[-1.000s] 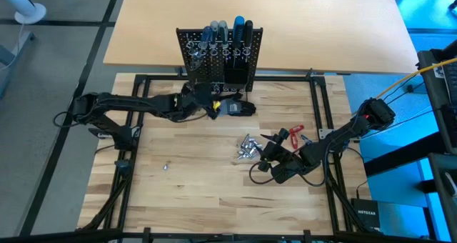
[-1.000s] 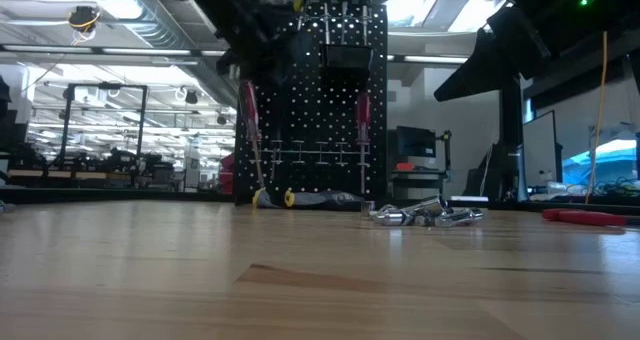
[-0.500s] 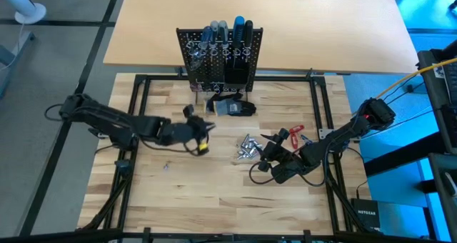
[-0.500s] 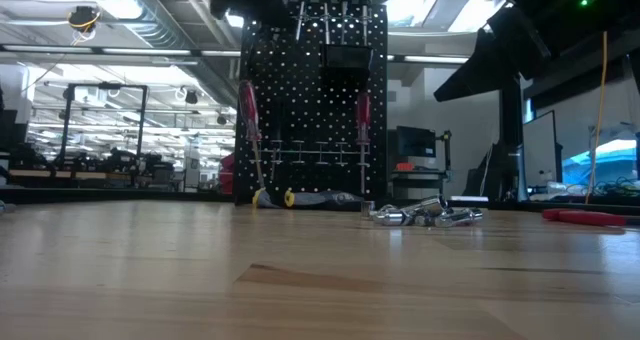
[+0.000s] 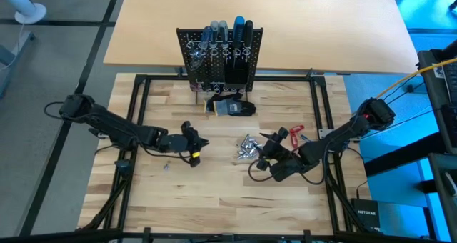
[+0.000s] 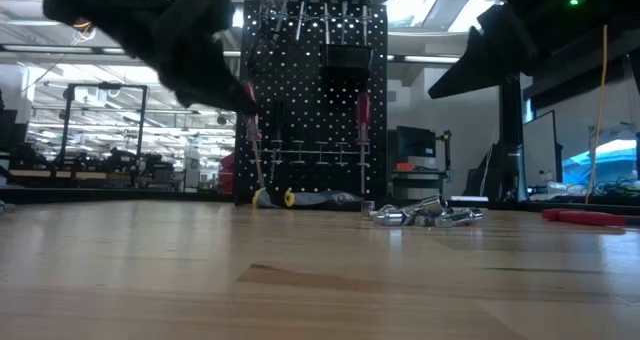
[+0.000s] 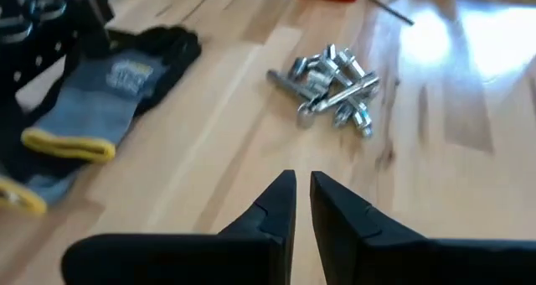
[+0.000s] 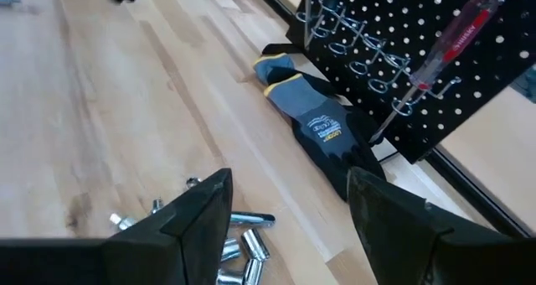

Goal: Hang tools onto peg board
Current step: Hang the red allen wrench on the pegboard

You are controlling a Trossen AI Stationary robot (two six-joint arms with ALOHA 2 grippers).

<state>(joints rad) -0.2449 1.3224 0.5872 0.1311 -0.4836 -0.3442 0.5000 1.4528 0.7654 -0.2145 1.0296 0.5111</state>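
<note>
High view: the peg board is seen upright at the far edge of the wooden table, w/ several screwdrivers slotted into its top. A grey-black glove is laid just in front of the board. The left gripper is placed over the table's left-centre, jaws nearly clenched, nothing grasped. The silver metal pieces are piled near centre, btwn the two grippers. The right gripper is set just right of that pile, jaws spread wide, nothing held; a red-handled tool is lying beside it. Low view: the board is shown w/ a red screwdriver hung in a ring; the pile is on the table to its right. Left wrist view: the fingers are almost touching, aimed toward the pile, w/ the glove off to one side. Right wrist view: the fingers are held well apart above a few metal pieces; the glove is touching the board's base, and a red screwdriver is hung on the board.
</note>
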